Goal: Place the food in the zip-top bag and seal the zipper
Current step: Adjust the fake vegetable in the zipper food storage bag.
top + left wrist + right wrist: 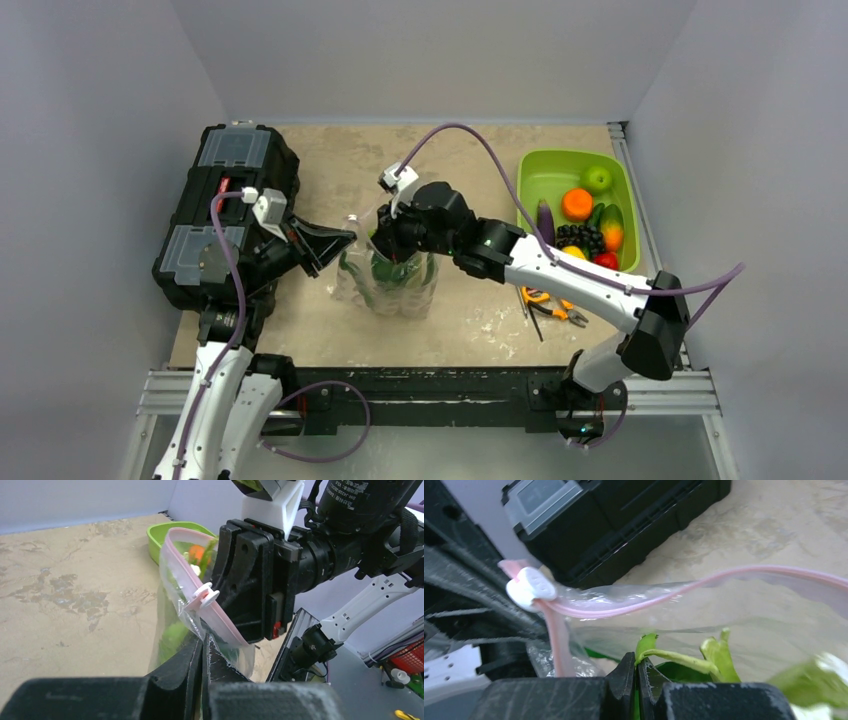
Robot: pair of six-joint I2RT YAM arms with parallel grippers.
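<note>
Front edge, right side: orange-handled pliers (552,306) on the table (330,340). Mid-table: zip-top bag (400,290) upright, zipper (664,596) unsealed, leafy vegetables (719,655) inside. Left gripper (204,652) clamped on the bag's edge below the slider (530,587). Right gripper (636,672) pinched shut on a vegetable stalk inside the mouth. Farther back: black toolbox (225,200) left, lime-green bin (545,170) right.

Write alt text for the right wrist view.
The right gripper, shut, pinches the stem of a leafy green vegetable inside the clear zip-top bag. The bag's pink zipper gapes open, its white slider at the left end. A black toolbox stands behind on the table.
</note>
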